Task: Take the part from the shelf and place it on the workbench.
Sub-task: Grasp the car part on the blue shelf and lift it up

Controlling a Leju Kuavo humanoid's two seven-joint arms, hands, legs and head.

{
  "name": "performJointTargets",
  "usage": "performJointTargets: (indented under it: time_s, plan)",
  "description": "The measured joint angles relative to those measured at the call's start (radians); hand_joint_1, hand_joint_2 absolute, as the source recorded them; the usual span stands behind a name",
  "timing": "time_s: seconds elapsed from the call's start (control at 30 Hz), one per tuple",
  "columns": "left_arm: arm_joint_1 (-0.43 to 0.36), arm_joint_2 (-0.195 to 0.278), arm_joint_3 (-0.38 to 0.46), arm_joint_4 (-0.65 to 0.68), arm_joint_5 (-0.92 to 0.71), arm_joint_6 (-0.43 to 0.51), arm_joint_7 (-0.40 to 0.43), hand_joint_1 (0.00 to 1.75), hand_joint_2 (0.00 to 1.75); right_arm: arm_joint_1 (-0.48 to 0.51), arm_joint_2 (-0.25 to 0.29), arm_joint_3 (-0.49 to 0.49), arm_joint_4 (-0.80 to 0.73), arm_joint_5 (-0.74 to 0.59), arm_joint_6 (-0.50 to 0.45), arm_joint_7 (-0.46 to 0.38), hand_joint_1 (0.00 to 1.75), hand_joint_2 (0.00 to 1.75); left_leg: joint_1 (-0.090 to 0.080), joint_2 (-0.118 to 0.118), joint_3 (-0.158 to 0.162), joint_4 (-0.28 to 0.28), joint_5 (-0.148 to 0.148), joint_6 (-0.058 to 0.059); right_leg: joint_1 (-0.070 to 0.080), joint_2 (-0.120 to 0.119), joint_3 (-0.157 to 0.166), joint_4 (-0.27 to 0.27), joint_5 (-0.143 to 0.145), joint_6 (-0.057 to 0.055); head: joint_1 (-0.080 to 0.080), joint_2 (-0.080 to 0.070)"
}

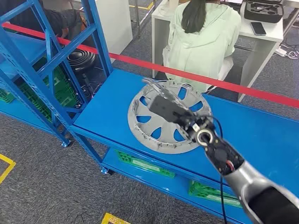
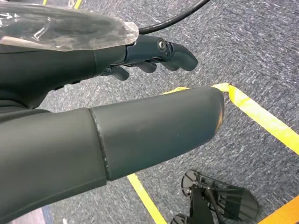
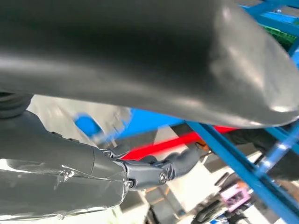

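1. Head view, upper left of the frame: blue shelf frame [image 1: 53,60] with slanted struts; green pallets [image 1: 61,91] lie behind and under it, and a black round stool [image 1: 81,58] stands just beyond the struts.
2. Head view, lower left: grey carpet floor [image 1: 46,186] with yellow tape marks at the left and bottom edges.
3. Head view, centre: the part, a grey wheel cover [image 1: 155,123] with spoke cut-outs, lies flat on the blue shelf [image 1: 105,112], near its front edge.
4. Head view, centre right: right hand [image 1: 169,109] is stretched over the wheel cover, dark fingers [image 1: 159,91] extended toward its far rim. Whether they touch or grip the cover, cannot tell; the right wrist view is blurred and shows thumb and fingers apart with nothing clearly between them.
5. Head view, upper centre to right: red tape [image 1: 246,89] runs across behind the shelf; a person in a pale green top [image 1: 201,42] sits with their back turned at a white tabletop [image 1: 264,37].
6. Left wrist view: left hand [image 2: 155,51] hangs above grey carpet with yellow tape; fingers lightly curled, thumb apart from them, nothing held.
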Motion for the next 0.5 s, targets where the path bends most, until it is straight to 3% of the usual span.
performJointTargets:
  time_s: [0.07, 0.27, 0.5]
  plan:
    - [0.0, 0.0, 0.0, 0.0, 0.004, 0.0, -0.001, 0.0, 0.0, -0.067, -0.003, 0.02, 0.002, -0.022, 0.022, 0.023, 0.0, 0.0, 0.0, 0.001, 0.0, 0.0, 0.0, 0.0, 0.0, 0.001, 0.0, 0.0, 0.0, 0.0, 0.0, 0.0]
    - [-0.003, -0.002, 0.0, 0.0, 0.026, -0.002, -0.008, 0.0, 0.0, -0.386, -0.006, 0.167, 0.043, -0.165, 0.138, 0.119, 0.0, 0.0, 0.001, -0.002, -0.001, 0.0, 0.002, -0.001, 0.001, -0.002, 0.001, 0.0, 0.0, 0.0, -0.001, 0.0]
    - [-0.002, -0.002, 0.01, 0.0, 0.046, -0.006, -0.021, 0.0, 0.0, -0.52, 0.008, 0.331, 0.122, -0.216, 0.192, 0.148, 0.0, 0.0, 0.001, -0.004, -0.001, -0.001, 0.002, -0.001, 0.001, -0.005, 0.002, -0.001, 0.0, 0.0, -0.001, 0.0]
